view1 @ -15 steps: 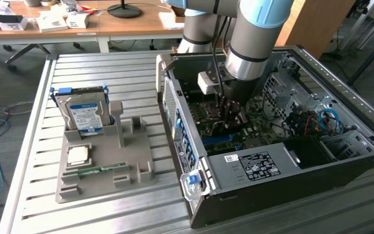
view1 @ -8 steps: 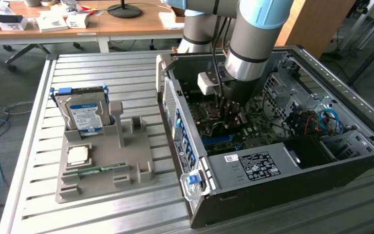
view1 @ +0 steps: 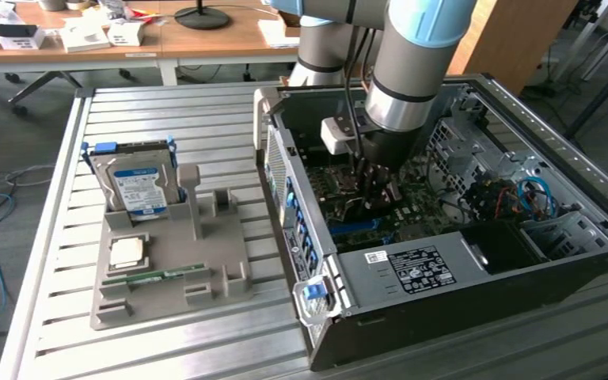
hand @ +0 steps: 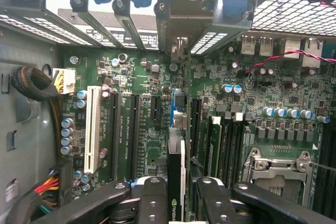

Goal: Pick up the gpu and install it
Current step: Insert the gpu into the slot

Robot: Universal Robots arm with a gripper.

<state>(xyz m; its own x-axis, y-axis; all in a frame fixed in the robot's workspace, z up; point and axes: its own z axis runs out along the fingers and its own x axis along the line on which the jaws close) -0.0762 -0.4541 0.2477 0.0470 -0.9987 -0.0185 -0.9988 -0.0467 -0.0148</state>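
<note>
Wrist view shows the gripper (hand: 176, 200) clamped on the gpu (hand: 176, 156), held edge-on just above the motherboard (hand: 252, 108) inside the case (view1: 557, 134), right of centre in the exterior frame. If the card is tilted or offset when pressed, its lower edge could jam against the board, or its metal bracket (hand: 184, 19) could catch the case wall
</note>
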